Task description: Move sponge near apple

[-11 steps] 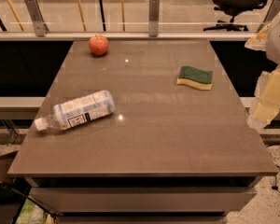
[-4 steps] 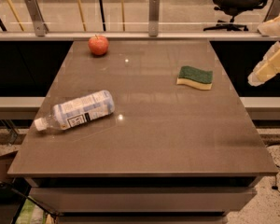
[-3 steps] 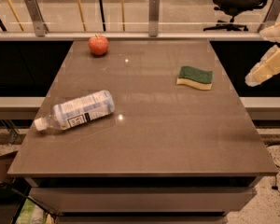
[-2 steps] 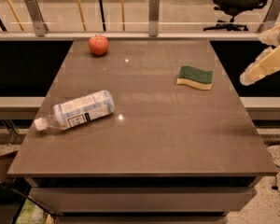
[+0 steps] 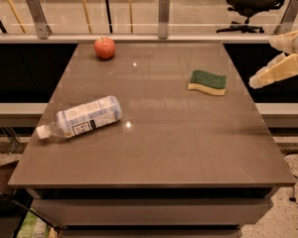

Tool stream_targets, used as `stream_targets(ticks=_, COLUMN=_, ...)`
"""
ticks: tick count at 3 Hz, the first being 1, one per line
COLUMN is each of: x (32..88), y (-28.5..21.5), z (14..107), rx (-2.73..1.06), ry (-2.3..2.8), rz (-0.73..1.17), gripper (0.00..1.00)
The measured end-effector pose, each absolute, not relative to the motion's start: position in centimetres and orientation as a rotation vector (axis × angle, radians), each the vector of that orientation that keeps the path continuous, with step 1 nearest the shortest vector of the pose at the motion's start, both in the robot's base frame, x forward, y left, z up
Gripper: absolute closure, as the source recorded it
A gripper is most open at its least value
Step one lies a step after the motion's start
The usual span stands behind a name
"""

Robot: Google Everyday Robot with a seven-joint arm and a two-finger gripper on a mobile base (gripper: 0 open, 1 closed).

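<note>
The sponge (image 5: 207,82), dark green on top with a pale yellow layer below, lies flat on the right part of the brown table (image 5: 154,148). The red apple (image 5: 105,47) stands near the table's far left corner, far from the sponge. My gripper (image 5: 263,62) hangs in the air past the table's right edge, to the right of the sponge and apart from it. Its two cream fingers (image 5: 280,69) point left toward the sponge, spread apart and holding nothing.
A clear plastic water bottle (image 5: 82,117) with a white label lies on its side at the table's left. A glass railing with metal posts (image 5: 163,11) runs behind the table. An office chair (image 5: 253,1) stands at the back right.
My gripper has come down a little and has moved left toward the sponge. The sponge, apple and bottle have not moved.
</note>
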State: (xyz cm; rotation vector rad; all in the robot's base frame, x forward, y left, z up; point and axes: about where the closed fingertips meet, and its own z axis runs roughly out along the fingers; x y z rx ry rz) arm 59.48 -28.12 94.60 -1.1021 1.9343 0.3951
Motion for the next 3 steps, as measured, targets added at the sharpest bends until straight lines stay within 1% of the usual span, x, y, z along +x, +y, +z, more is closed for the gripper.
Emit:
stream_targets(ticks=1, x=60.46, y=-27.45, z=94.24, rx=-1.097, ry=1.807, rz=0.493, gripper=0.0)
stream_targets(ticks=3, x=60.9, y=-26.72, z=93.7, rx=-1.084, ry=1.78, rz=0.532, gripper=0.0)
